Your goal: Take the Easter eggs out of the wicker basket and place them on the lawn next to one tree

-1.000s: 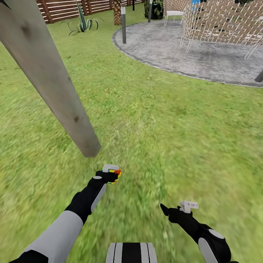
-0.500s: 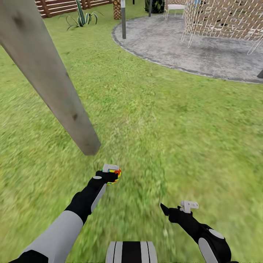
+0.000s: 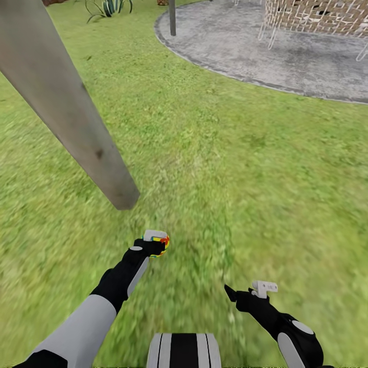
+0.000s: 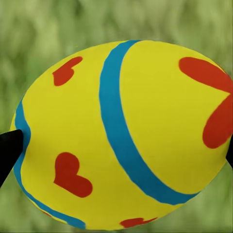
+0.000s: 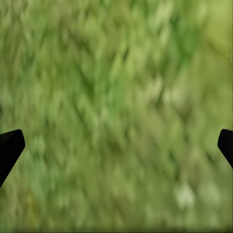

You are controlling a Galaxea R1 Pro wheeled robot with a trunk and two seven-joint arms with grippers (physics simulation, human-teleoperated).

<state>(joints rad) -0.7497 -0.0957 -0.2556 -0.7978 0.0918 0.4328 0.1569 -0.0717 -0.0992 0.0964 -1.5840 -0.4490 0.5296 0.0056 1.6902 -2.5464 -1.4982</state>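
Head view, task so far: I have one small yellow Easter egg with blue band and red hearts (image 3: 159,244) clamped in my left gripper (image 3: 156,242), held above the green, yellow-patched lawn (image 3: 245,184) just short of the foot of a slim pale grey-brown tree trunk (image 3: 76,117)
Head view, what is left: I judge this egg is not yet set down; I see no other eggs on the grass by the trunk, so I cannot tell how many are placed
Head view, right side: my right gripper (image 3: 250,291) hangs over bare grass with nothing in it, and from here I cannot tell how wide the jaws stand
Head view, surroundings: a grey paved round patio (image 3: 286,56) with a pale woven seat on thin white legs (image 3: 317,18) lies well apart ahead, a grey post (image 3: 172,18) stands at its edge, and a spiky green plant (image 3: 107,7) sits far off
Head view, obstacles: only the trunk itself leans across my left side, near the arm; the grass between egg and trunk base looks clear
Left wrist view: the egg sits between the two dark fingertips (image 4: 8,153), jaws closed on it, blurred grass beneath
Right wrist view: the dark fingertips (image 5: 9,148) stand far apart at the frame edges, jaws open, holding nothing, over grass
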